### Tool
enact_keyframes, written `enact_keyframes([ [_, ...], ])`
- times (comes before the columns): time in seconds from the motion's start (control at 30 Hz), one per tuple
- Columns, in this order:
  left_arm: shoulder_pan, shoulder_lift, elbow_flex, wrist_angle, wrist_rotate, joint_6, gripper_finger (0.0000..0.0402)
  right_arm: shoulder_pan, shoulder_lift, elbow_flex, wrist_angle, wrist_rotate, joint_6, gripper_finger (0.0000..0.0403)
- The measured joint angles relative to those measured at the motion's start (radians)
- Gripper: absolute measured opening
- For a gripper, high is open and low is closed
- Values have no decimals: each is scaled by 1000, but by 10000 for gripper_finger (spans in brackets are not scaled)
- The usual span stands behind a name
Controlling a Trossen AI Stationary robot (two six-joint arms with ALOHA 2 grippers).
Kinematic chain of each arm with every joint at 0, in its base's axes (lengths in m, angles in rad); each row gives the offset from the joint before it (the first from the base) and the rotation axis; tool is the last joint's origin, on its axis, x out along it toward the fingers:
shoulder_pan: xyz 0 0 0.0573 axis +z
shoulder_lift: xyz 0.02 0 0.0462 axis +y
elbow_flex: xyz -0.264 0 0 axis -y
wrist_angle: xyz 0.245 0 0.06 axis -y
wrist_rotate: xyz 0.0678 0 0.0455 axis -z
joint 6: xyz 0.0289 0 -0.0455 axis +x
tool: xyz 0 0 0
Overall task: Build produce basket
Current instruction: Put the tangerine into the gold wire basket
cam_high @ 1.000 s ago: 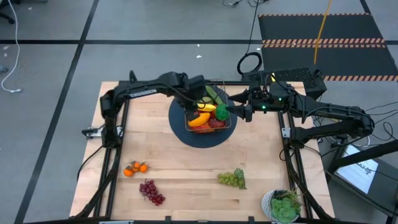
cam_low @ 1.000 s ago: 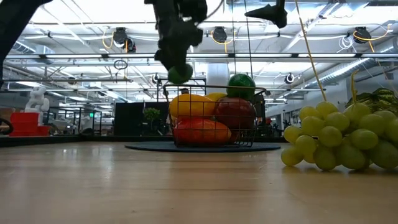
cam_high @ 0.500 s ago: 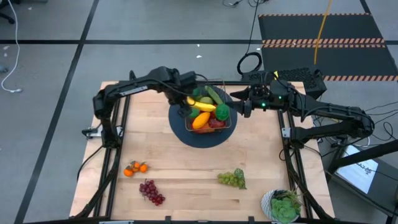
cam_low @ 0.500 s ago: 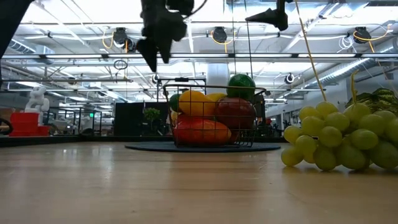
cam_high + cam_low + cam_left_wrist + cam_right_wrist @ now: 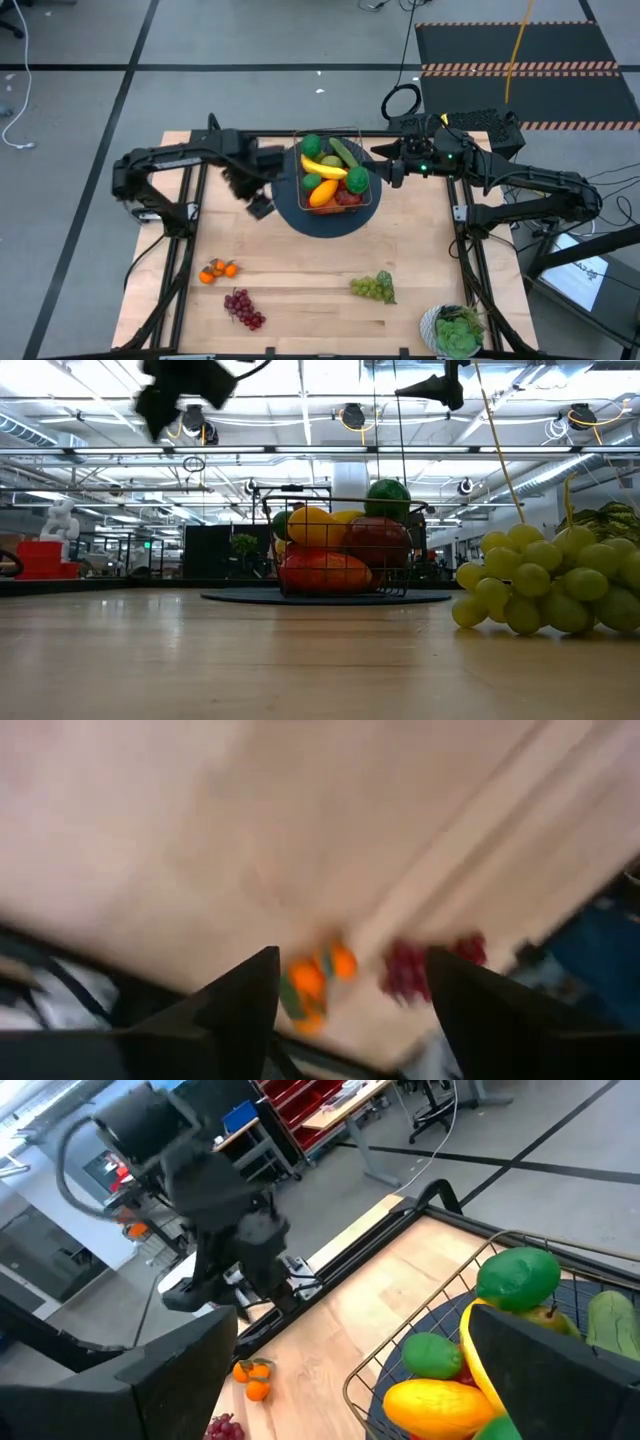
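**Item: produce basket, part filled.**

- **Basket** (image 5: 333, 180): thin dark wire grid, rectangular, see-through. Sits centre-upper in the high view on a round dark-blue mat (image 5: 325, 217).
- **Contents:** smooth, glossy toy pieces heaped above the rim: curved yellow banana (image 5: 324, 167), long green cucumber (image 5: 345, 152), round lime (image 5: 311, 146), oval orange-yellow mango (image 5: 320, 194), red apple (image 5: 377, 540).
- **Outstanding on counter** (image 5: 300, 270): oranges (image 5: 217, 270) and knobbly purple grapes (image 5: 243, 307) at lower left of the high view; green grapes (image 5: 372, 288) at lower centre-right. A leafy plant in a white pot (image 5: 455, 331) sits at lower right, not part of the load.
- **Left gripper** (image 5: 258, 203): above the counter just left of the mat, fingers (image 5: 240, 1005) spread apart and empty; its wrist view faces the oranges and purple grapes.
- **Right gripper** (image 5: 393, 177): hangs at the basket's right rim, fingers parted, holding nothing.

**Hazards (judged):**
- Heap already stands proud of the rim; rounded, slick pieces added on top may roll off onto the mat or counter.
- Grape clusters are lumpy and irregular; a pinch on one berry may slip or let the bunch swing.
- The oranges look joined as a small cluster; an off-centre grasp could tip them out.
- The light wire basket may slide on the mat if nudged by the nearby right fingers.
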Motion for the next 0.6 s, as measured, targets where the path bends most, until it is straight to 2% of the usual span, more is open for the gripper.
enact_keyframes([
  [0.17,-39,-99,-191,3,127,-202,246,0,0,0,-6,0,-35,391],
  [0.27,-58,-126,-284,2,148,-285,246,0,0,0,-6,0,-66,391],
  [0.43,-99,-127,-412,5,223,-325,246,0,0,0,-6,-2,-100,391],
  [0.6,-145,-127,-526,14,239,-337,246,0,0,0,-7,-8,-115,392],
])
